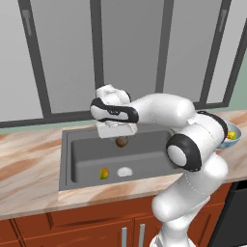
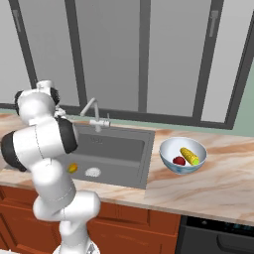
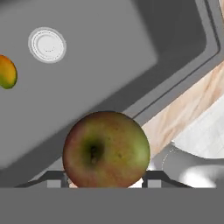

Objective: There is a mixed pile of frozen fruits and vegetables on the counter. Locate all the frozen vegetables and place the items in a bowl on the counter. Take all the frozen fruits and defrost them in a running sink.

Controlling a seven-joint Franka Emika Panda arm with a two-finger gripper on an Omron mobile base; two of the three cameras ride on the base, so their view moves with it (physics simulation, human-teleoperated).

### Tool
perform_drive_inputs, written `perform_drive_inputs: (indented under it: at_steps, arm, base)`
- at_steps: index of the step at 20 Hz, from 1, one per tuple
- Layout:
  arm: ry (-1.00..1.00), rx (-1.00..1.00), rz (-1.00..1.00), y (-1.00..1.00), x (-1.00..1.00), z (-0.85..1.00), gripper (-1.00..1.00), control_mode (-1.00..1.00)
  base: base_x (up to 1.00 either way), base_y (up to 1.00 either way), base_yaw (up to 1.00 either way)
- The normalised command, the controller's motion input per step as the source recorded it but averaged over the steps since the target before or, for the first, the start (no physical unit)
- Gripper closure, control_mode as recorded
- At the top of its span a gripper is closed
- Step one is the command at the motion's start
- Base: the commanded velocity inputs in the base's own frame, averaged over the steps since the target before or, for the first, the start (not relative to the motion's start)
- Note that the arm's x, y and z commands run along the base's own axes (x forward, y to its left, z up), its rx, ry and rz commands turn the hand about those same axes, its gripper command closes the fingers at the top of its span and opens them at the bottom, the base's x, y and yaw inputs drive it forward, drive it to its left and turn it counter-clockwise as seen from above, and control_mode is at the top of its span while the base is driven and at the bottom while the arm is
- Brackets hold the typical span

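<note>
The gripper [image 1: 121,136] hangs over the sink [image 1: 82,159], near its back wall, with its jaws clamped on the reddish-green apple [image 1: 121,142]; the hand view shows that fruit [image 3: 106,149] seated between the fingertips above the grey basin floor.

Progress, judged from how things lie:
- The vegetables appear finished. The corn cob [image 2: 189,156] and the red ball [image 2: 179,160] both rest in the bowl [image 2: 168,161], which stands on the counter [image 2: 208,188] just beside the sink's right edge.
- The yellow-green mango-like oval [image 1: 103,173] lies on the sink floor near the front wall, just beside the round silver drain [image 1: 125,171].
- The apple is not yet released; setting it down in the basin looks like the last placement.
- The tap [image 2: 91,110] stands at the sink's back edge (no stream of water is visible, so I cannot tell whether it runs).

The marbled beige-pink worktop sits over reddish-brown cabinets [image 1: 72,231]. Tall grey-framed window panels [image 2: 168,54] fill the wall behind.
</note>
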Motion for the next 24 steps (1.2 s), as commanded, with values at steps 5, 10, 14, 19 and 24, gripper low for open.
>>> perform_drive_inputs:
  at_steps: [5,10,14,19,24]
  arm:
    - [0.0,0.32,0.45,-0.74,0.49,-0.09,1.0,-1.0]
    - [0.08,0.06,0.33,-0.1,0.05,-0.36,1.0,-1.0]
    - [-0.01,-0.02,0.12,-0.07,0.08,-0.1,1.0,-1.0]
    - [-0.02,-0.01,0.02,-0.47,0.32,-0.61,1.0,-1.0]
    - [0.01,0.0,0.05,-0.53,0.21,-0.57,1.0,-1.0]
  base:
    - [0.0,0.0,0.0]
    - [0.0,0.0,0.0]
    - [0.0,0.0,0.0]
    - [0.0,0.0,0.0]
    - [0.0,0.0,0.0]
